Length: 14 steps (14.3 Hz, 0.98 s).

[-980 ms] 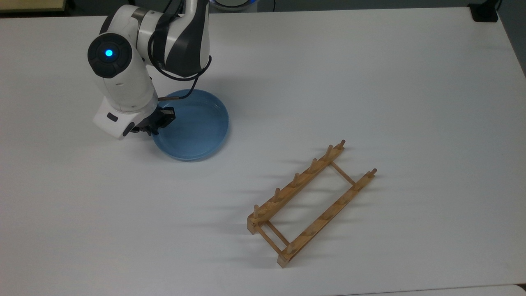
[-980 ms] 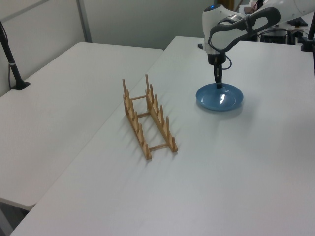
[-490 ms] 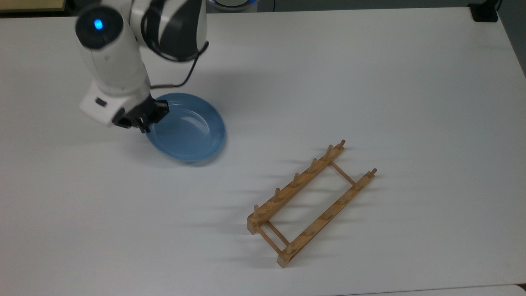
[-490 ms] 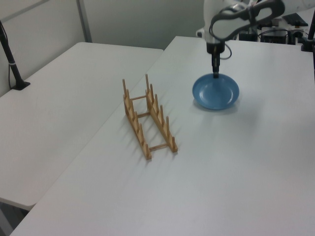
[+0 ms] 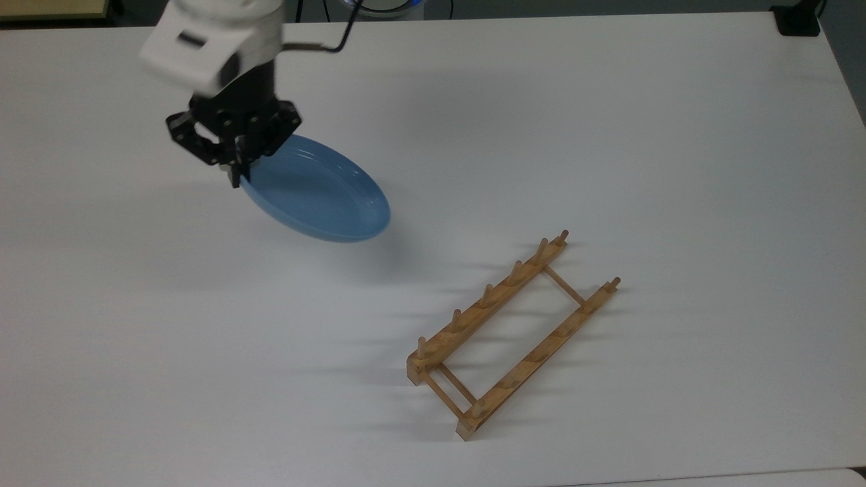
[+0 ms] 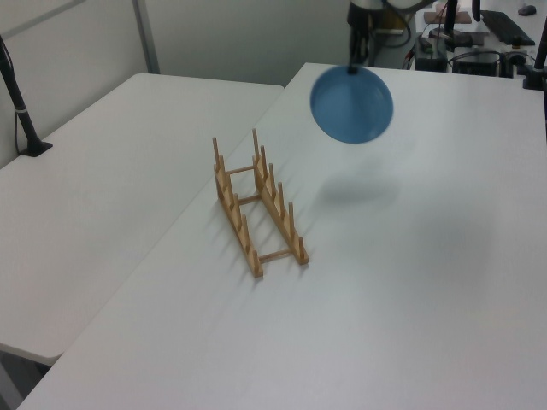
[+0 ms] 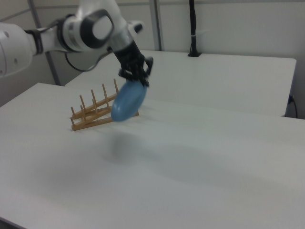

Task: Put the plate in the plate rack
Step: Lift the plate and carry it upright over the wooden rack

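Note:
The light-blue plate (image 5: pixel 316 191) hangs tilted in the air, well above the white table, held by its rim. My gripper (image 5: pixel 238 169) is shut on that rim, at the plate's upper left in the top view. In the left view the plate (image 6: pixel 351 104) faces the camera and hangs from the gripper (image 6: pixel 351 67) above it. The right view shows the plate (image 7: pixel 127 102) steeply tilted under the gripper (image 7: pixel 141 81). The wooden plate rack (image 5: pixel 511 334) lies empty on the table, to the lower right in the top view, also seen as the rack (image 6: pixel 256 202) and the rack (image 7: pixel 95 113).
The white table (image 5: pixel 609 135) spreads wide around the rack. A second white table (image 6: pixel 94 171) stands beside it in the left view, with a black post (image 6: pixel 19 102) on it. A black block (image 5: pixel 797 19) sits at the top view's upper right corner.
The plate has gone from lying on the table to hanging tilted in the air. My gripper rose with it and turned, and the plate swung a little toward the rack.

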Motion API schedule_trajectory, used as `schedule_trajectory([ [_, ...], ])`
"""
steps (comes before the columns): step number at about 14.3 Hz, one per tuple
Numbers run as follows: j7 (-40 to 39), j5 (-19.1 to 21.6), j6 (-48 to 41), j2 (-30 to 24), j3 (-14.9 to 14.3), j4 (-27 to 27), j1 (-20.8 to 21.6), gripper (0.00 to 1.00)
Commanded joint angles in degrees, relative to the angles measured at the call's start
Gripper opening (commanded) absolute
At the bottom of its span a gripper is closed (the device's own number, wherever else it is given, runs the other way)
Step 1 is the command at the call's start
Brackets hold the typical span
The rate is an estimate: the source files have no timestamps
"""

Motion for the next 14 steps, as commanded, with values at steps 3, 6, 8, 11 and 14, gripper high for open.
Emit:
schedule_trajectory([
  [3,0.6,-7.6,8.9,-0.9,-1.9,3.6,8.8,0.0],
  [6,13.1,-19.3,11.1,-0.3,-3.5,4.7,16.9,0.0],
  [8,19.4,-24.2,11.2,0.6,-6.1,4.7,22.6,0.0],
  [11,25.0,-30.0,11.1,2.5,-5.6,4.8,25.2,0.0],
  [14,30.3,-36.5,10.6,4.0,-5.2,4.8,28.8,0.0],
])
